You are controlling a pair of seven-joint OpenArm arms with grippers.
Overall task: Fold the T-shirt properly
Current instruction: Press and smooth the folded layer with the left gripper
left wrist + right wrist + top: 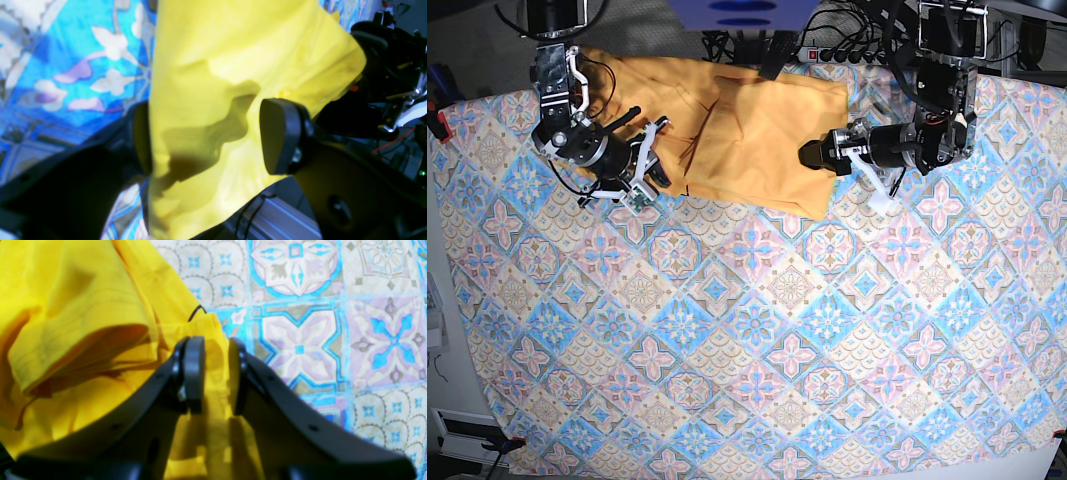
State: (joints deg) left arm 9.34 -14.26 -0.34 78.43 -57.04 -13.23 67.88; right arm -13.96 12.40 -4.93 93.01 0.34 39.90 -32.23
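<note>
Tablecloth [757,370] with blue-pink tiles, yellow T-shirt [772,140]

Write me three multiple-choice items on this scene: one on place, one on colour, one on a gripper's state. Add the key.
1. Where does the T-shirt lie in the base view?
A. Along the bottom edge
B. In the upper part
C. In the lower right corner

2. What colour is the T-shirt?
A. Green
B. White
C. Yellow-orange

3. How do the left gripper's jaws stand?
A. Open
B. Fully shut
C. Closed on a cup

Key:
1 B: it spreads over the top of the patterned tablecloth.
2 C: its fabric shows yellow-orange in every view.
3 A: a wide gap parts the fingertips in the left wrist view.
</note>
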